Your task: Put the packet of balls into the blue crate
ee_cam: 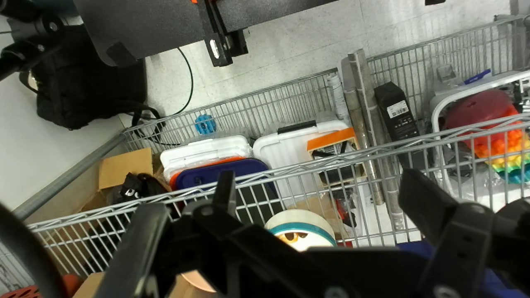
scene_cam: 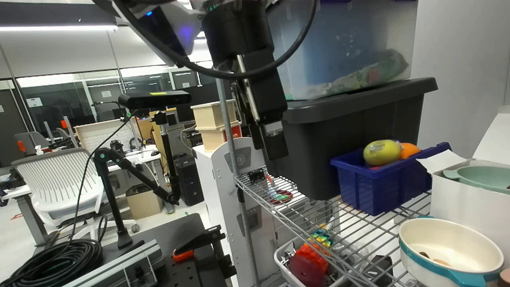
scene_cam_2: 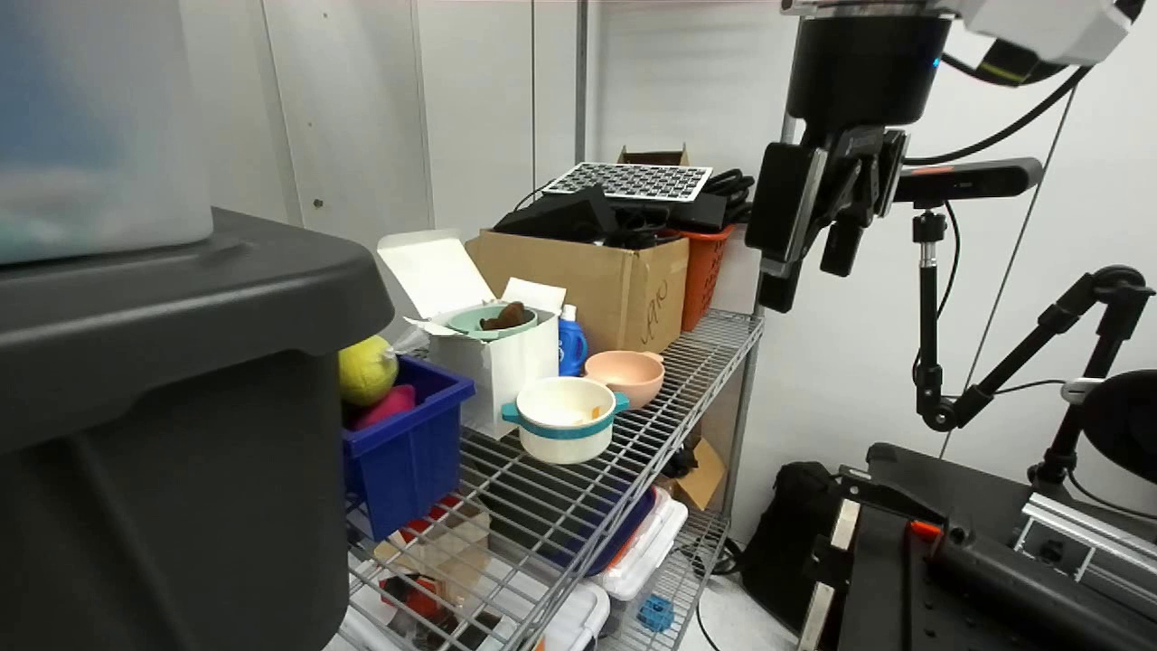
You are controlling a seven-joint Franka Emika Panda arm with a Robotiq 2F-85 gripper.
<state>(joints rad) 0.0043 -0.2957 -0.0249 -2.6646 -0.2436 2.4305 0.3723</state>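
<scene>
The packet of balls [scene_cam: 381, 153] lies inside the blue crate [scene_cam: 376, 189]. Its yellow-green and orange balls show above the rim. In an exterior view the yellow-green ball of the packet [scene_cam_2: 368, 371] and a pink-red piece show in the crate [scene_cam_2: 411, 475], partly hidden by the black tote. In the wrist view only blue parts of the crate [ee_cam: 418, 247] show at the lower right, behind the gripper; the balls are out of view there. My gripper [ee_cam: 319, 188] is open and empty. It hangs above the shelf's front side, apart from the crate, in both exterior views [scene_cam: 267, 153] [scene_cam_2: 809, 276].
The large black tote [scene_cam: 342, 135] stands beside the crate, with a clear bin [scene_cam: 342, 52] on top. A white teal-rimmed bowl [scene_cam_2: 565, 420], a white box [scene_cam_2: 497, 371], a peach bowl [scene_cam_2: 625, 378] and a cardboard box [scene_cam_2: 587, 280] stand on the wire shelf [scene_cam_2: 542, 533].
</scene>
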